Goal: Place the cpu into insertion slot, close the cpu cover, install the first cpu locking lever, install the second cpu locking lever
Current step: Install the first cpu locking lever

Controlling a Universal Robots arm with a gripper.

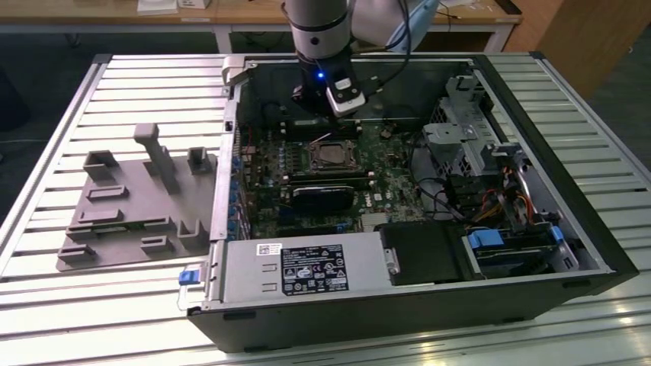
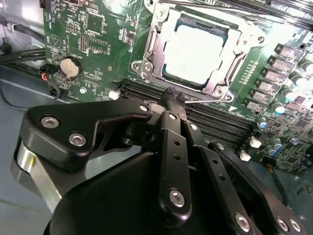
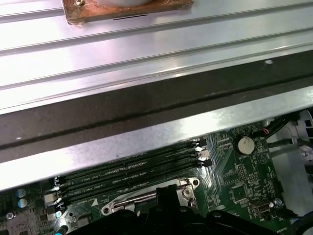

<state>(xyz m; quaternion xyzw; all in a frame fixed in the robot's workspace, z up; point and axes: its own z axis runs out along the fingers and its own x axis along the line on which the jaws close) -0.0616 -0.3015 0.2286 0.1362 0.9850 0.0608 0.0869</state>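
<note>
The cpu [image 2: 195, 49], pale silver and square, lies in the insertion slot [image 1: 331, 156] on the green board. The cpu cover [image 2: 155, 36] lies flat around it as a silver frame. My gripper [image 2: 173, 95] is shut, with nothing visible between its black fingers [image 2: 168, 127]. Its tip hovers at the socket's edge that faces the long memory slots [image 2: 215, 125]. A thin metal lever rod [image 3: 132, 199] runs along that edge, right by the tip. Another rod [image 2: 215, 10] runs along the socket's opposite side. In the exterior view the gripper [image 1: 336, 114] hangs just behind the socket.
The open computer case [image 1: 569, 252] lies on a slatted metal table [image 1: 61, 305]. A black heatsink-like block [image 1: 325, 194] sits in front of the socket. Drive cages and cables [image 1: 478, 152] fill the exterior view's right. A grey fixture plate [image 1: 133, 206] lies on the left. The case wall [image 3: 146, 103] is close behind the gripper.
</note>
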